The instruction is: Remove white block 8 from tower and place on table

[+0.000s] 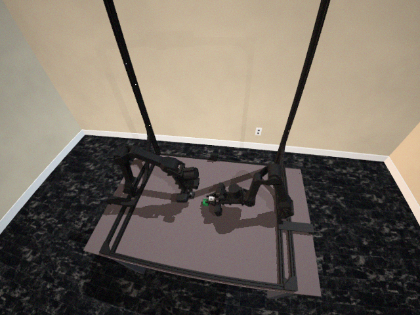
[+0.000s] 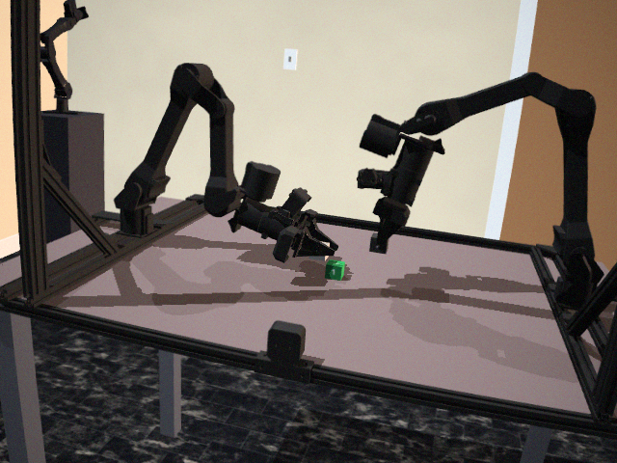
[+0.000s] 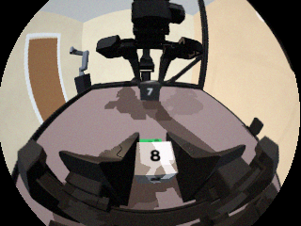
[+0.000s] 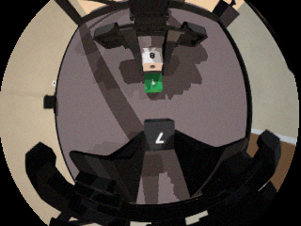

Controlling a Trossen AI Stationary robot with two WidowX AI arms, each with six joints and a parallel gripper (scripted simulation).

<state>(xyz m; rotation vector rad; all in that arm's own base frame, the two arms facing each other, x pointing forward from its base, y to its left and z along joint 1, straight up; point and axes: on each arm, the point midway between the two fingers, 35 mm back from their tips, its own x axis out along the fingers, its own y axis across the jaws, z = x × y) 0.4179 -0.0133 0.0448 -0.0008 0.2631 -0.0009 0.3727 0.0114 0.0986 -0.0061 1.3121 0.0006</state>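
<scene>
Left gripper (image 1: pixel 210 200) (image 2: pixel 335 249) (image 3: pixel 152 137) (image 4: pixel 152 71) pinches white cube 8 (image 1: pixel 211 198) (image 2: pixel 318 258) (image 3: pixel 155 155) (image 4: pixel 152 58), likely for removal; right gripper (image 1: pixel 191 194) (image 2: pixel 378 241) (image 3: pixel 150 83) (image 4: pixel 159 134) pinches black cube 7 (image 2: pixel 377 246) (image 3: pixel 150 92) (image 4: pixel 159 136), presumably to cap green cube (image 1: pixel 205 202) (image 2: pixel 335 270) (image 3: pixel 150 140) (image 4: pixel 153 85).

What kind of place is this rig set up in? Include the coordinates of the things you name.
Probably a robotics lab or test room: a dusky-pink table (image 1: pixel 196 244) (image 2: pixel 199 318) framed in black metal rails, a black six-joint arm at either end, and another jointed arm (image 2: pixel 48 52) on a dark box-shaped pedestal (image 2: pixel 84 164) behind.
</scene>
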